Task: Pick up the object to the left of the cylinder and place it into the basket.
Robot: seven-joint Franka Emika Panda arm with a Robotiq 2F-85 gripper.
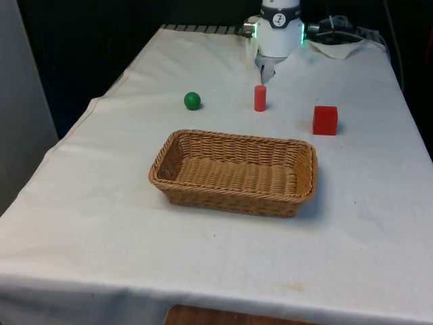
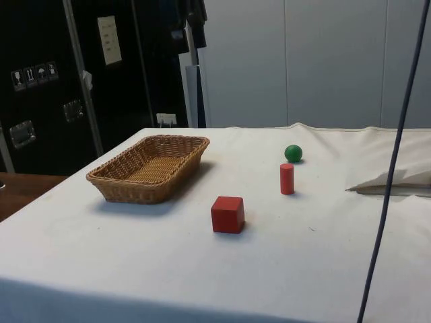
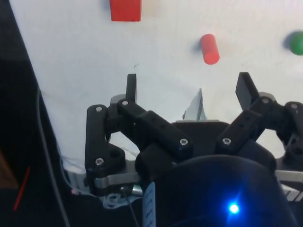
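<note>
A small green ball (image 1: 192, 101) lies on the white cloth at the front view's left of an upright red cylinder (image 1: 260, 98). The same green ball (image 2: 293, 153) and red cylinder (image 2: 287, 178) show in the side view, and both the ball (image 3: 296, 42) and cylinder (image 3: 209, 48) show in the wrist view. A wicker basket (image 1: 177, 143) stands nearer the camera, with nothing in it. My gripper (image 3: 188, 88) hangs open and holds nothing, high above the table, on the basket's side of the cylinder.
A red cube (image 1: 325, 120) sits at the front view's right of the cylinder, also in the side view (image 2: 227, 214). A cable (image 2: 392, 161) hangs across the side view. The cloth's folded edge (image 2: 390, 182) lies near the arm's base.
</note>
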